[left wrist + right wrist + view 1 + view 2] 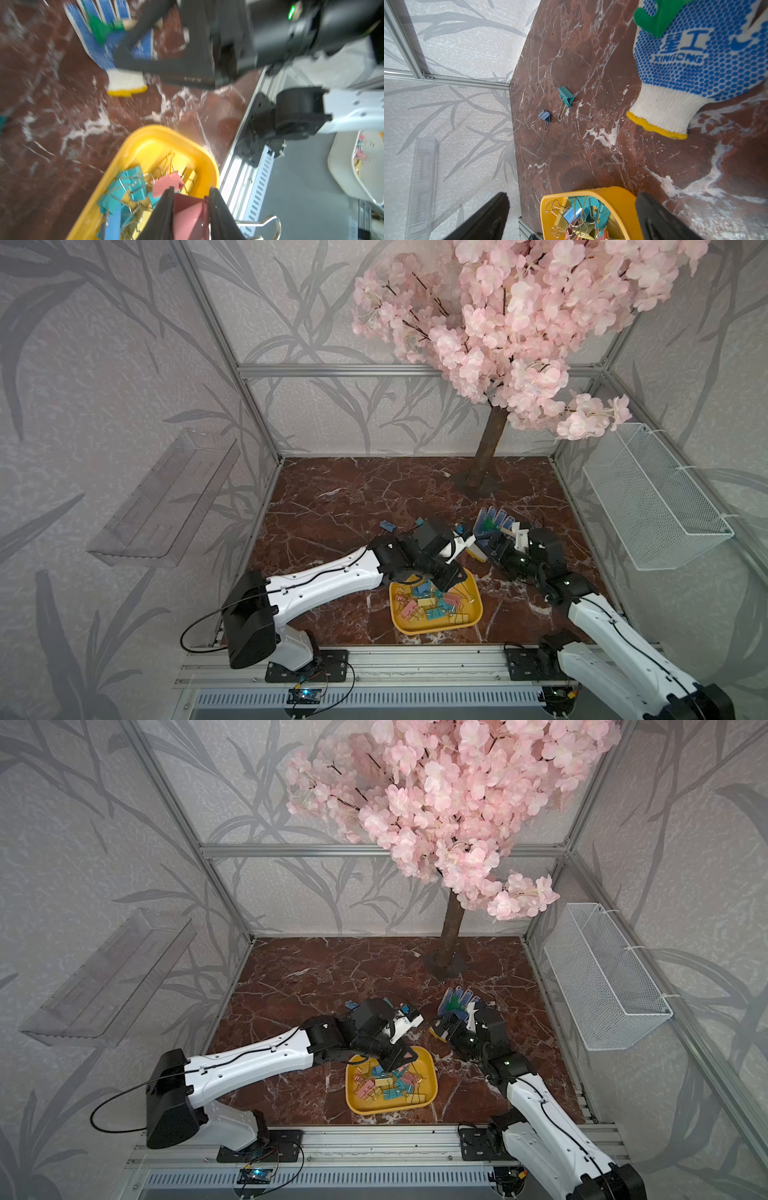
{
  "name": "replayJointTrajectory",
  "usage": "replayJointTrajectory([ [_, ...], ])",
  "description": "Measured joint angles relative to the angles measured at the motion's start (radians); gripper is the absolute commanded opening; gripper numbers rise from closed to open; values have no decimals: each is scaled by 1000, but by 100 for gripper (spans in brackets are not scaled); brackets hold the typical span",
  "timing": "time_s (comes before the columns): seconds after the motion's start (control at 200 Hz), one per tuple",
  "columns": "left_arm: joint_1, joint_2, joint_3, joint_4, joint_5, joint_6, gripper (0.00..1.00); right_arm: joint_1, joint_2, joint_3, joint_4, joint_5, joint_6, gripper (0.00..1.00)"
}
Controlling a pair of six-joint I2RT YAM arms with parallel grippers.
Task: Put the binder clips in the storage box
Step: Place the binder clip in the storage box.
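- Tray (419,627) sits just behind the front rail (415,659); clips (432,603) are piled in it.
- Left gripper (192,193) is over the tray's far side, jaws clamped on a pink clip (190,214). Its wrist hides that tray corner in both top views.
- Right gripper (572,196) is beyond the tray's far right corner, jaws spread wide, partly covering the glove (492,518) in both top views.
- Green piece (656,18) lies on the glove.
- Blue clip (545,116) and teal clip (566,96) lie loose on the marble beyond the tray.
- Tree trunk (488,448) stands farthest from the tray.

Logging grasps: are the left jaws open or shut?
Shut on a pink clip; the left wrist view shows it pinched between them, over the tray.
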Motion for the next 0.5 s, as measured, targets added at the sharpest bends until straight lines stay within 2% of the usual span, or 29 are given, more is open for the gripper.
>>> replayJointTrajectory([
  [0.105, -7, 6, -98, 35, -27, -37, 30, 0, 4, 0, 13, -13, 0, 99],
  [0.235, -4, 28, -151, 90, -73, -78, 31, 0, 3, 6, 13, -29, -3, 99],
  [0.32, 0, 47, -166, 137, -84, -98, 36, 0, -3, 14, 2, -34, -10, 99],
  [0.395, 3, 73, -167, 171, -89, -116, 47, 0, -11, 27, -14, -34, -20, 99],
  [0.5, 11, 93, -171, 179, -122, -129, 49, 0, -15, 57, -32, -34, -43, 99],
])
